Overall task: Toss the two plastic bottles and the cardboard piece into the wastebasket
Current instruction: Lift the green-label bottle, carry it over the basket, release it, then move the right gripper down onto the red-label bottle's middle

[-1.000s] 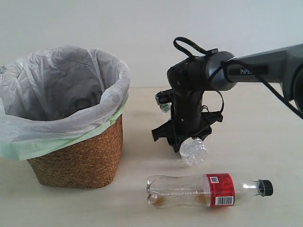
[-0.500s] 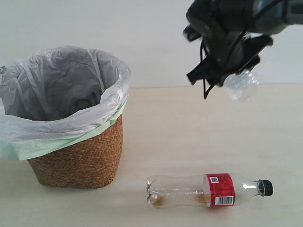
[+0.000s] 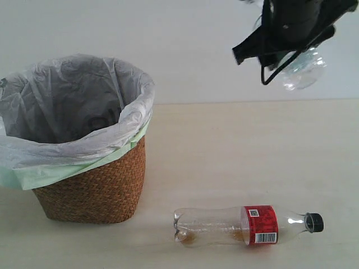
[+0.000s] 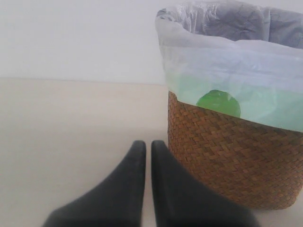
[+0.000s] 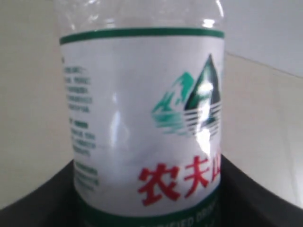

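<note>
red-label bottle [image 3: 241, 225] lies on the counter [image 3: 224, 145] up front. left pincer [image 4: 147, 156] clenched empty beside the wastebasket [image 3: 90, 190]. right pincer [image 3: 283, 45] grasps the green-label bottle [image 3: 303, 67] high, well right of it. step: carry. next: swing over the rim, release.

A pale beige tabletop [image 3: 235, 145] meets a plain white wall [image 3: 168, 33] under soft light.

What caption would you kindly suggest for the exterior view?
Right gripper holds a clear bottle aloft; red-labelled bottle lies on the table near the wastebasket.
</note>
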Controlling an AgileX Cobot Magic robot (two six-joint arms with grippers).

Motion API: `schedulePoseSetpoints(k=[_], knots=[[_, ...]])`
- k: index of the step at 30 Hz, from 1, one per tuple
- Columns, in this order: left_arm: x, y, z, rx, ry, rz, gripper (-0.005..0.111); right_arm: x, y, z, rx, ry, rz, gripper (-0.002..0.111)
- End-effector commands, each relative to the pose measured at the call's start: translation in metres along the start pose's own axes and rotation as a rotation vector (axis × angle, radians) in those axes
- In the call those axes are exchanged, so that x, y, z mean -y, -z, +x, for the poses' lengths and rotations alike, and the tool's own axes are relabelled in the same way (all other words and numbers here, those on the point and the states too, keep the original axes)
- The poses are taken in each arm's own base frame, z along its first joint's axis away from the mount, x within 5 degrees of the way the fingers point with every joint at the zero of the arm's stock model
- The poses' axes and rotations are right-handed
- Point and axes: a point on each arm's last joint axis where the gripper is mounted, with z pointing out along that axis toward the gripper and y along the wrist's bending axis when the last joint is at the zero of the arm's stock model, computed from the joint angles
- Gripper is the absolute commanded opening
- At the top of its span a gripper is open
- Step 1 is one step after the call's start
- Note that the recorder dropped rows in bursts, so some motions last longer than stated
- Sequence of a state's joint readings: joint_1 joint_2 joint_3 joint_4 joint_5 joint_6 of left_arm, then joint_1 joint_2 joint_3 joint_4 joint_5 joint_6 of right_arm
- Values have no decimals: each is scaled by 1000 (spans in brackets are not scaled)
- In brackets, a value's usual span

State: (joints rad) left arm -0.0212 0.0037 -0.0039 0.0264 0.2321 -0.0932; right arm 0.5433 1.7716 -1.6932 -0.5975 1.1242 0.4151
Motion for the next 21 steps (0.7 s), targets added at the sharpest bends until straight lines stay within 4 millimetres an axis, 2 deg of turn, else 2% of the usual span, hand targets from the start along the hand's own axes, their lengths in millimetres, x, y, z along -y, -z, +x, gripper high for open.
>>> schedulePoseSetpoints(k=[1,2,3,4,6,7,11,21], knots=[[0,0,1,-1,0,0,4,-37,63,-40,279,20,-713,0],[0,0,1,-1,0,0,4,-43,83,-50,360,-31,-890,5],[0,0,1,-1,0,0,4,-51,102,-63,452,-119,-1081,20],[0,0,1,-1,0,0,4,-54,108,-68,485,-155,-1144,39],[0,0,1,-1,0,0,4,-58,115,-77,499,-257,-1188,85],[0,0,1,-1,0,0,4,-58,114,-79,483,-281,-1166,101],[0,0,1,-1,0,0,4,-60,99,-74,385,-254,-964,104],[0,0,1,-1,0,0,4,-60,89,-56,203,-118,-874,104]])
